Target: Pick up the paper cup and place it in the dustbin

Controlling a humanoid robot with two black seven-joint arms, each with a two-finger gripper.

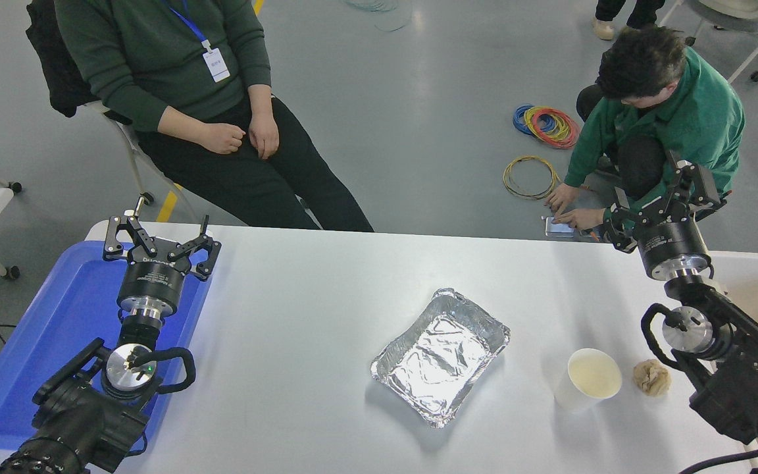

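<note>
1. The cup (588, 380) is seen upright on the white table (306, 316), toward the near right, its cream inside open to the camera.
2. A small crumpled tan paper ball (651, 377) lies just beside the cup, on its right, apart from it.
3. A crinkled foil tray (440, 355) rests on the table to the left of the cup, near it but not touching, set at a slant.
4. The right gripper (658, 197) is held high above the table's far right edge, well apart from the cup; its fingers are spread, and nothing is held between them.
5. The right arm (734, 375) comes in from the lower right corner, passing close by the paper ball.
6. Part of the dustbin (757, 283) is seen at the right edge behind the right arm, only its cream rim and beige inside showing.
7. The left gripper (160, 247) is parked over the far end of a blue tray (37, 342) at the table's left; its fingers are apart and nothing is gripped.
8. A person in a dark green top is seated beyond the far edge, hands (244, 135) resting on the lap.
9. Another person in a green jacket (695, 118) is crouched on the floor at the far right, hands on a small device (558, 226).
10. Coloured cable coils (545, 125) lie on the grey floor.
</note>
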